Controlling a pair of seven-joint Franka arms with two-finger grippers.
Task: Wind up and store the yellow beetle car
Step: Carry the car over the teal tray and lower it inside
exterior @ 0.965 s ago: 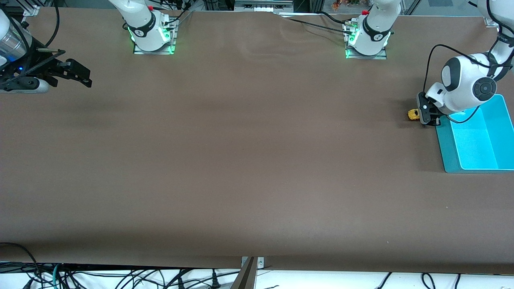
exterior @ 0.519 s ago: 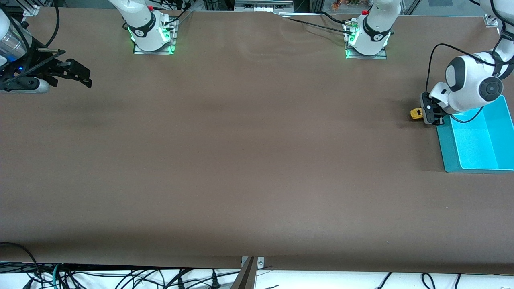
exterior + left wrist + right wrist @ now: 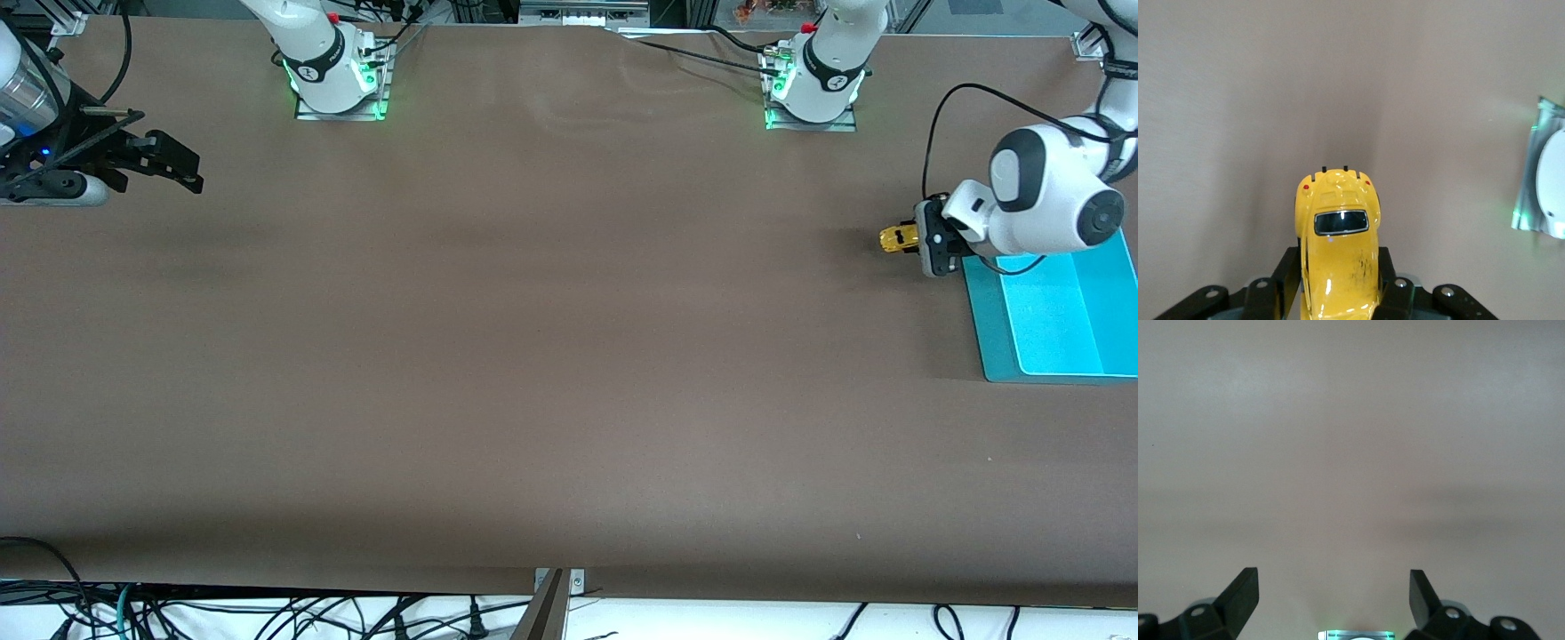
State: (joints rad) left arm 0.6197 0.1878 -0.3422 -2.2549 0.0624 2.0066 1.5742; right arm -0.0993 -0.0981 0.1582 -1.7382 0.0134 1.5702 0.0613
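Note:
The yellow beetle car (image 3: 896,238) is small and glossy, with dark windows. It hangs just above the brown table, beside the turquoise bin (image 3: 982,329) at the left arm's end. My left gripper (image 3: 925,240) is shut on it, and the car sticks out level from the jaws, away from the bin. In the left wrist view the car (image 3: 1337,233) fills the gap of the left gripper (image 3: 1338,267), a black finger (image 3: 1286,273) pressed on each flank. My right gripper (image 3: 173,164) waits open over the table's other end. The right wrist view shows the right gripper (image 3: 1333,587) holding nothing.
The bin looks empty where it shows. The arms' base plates (image 3: 338,89) (image 3: 811,102) glow green along the table edge farthest from the front camera. One base plate (image 3: 1541,193) shows in the left wrist view. Cables hang below the nearest table edge.
The left gripper has risen with the car and tipped it level, carrying it slightly away from the bin. The right arm has not moved.

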